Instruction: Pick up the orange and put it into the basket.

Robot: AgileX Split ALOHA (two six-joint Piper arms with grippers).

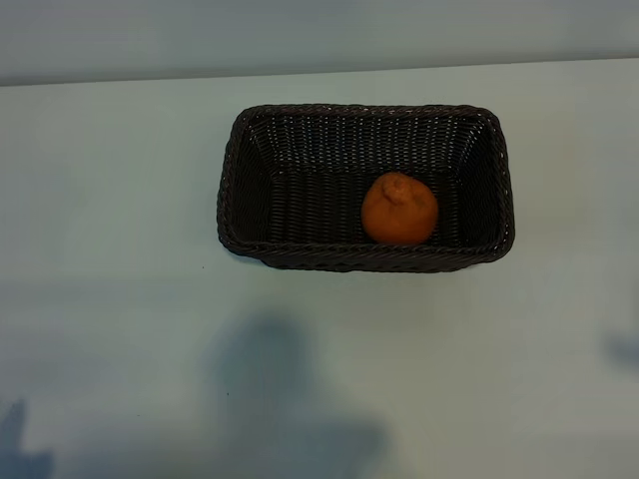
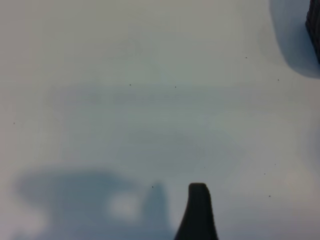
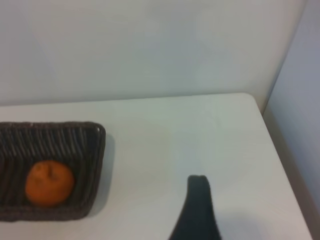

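The orange (image 1: 398, 208) lies inside the dark brown woven basket (image 1: 232, 190), right of its middle and near the front wall. The right wrist view shows the orange (image 3: 49, 183) in the basket (image 3: 95, 150) too, off to one side of that arm. Neither gripper appears in the exterior view. Of my right gripper only one dark fingertip (image 3: 198, 200) shows, above bare table, with nothing against it. One fingertip (image 2: 198, 205) of my left gripper hangs over bare table, also holding nothing. A corner of the basket (image 2: 315, 25) sits at that view's far edge.
The white table (image 1: 120, 299) runs back to a pale wall (image 1: 300, 30). In the right wrist view the table's side edge (image 3: 280, 165) lies off to the right of the fingertip. Soft arm shadows fall on the table's front part (image 1: 270, 379).
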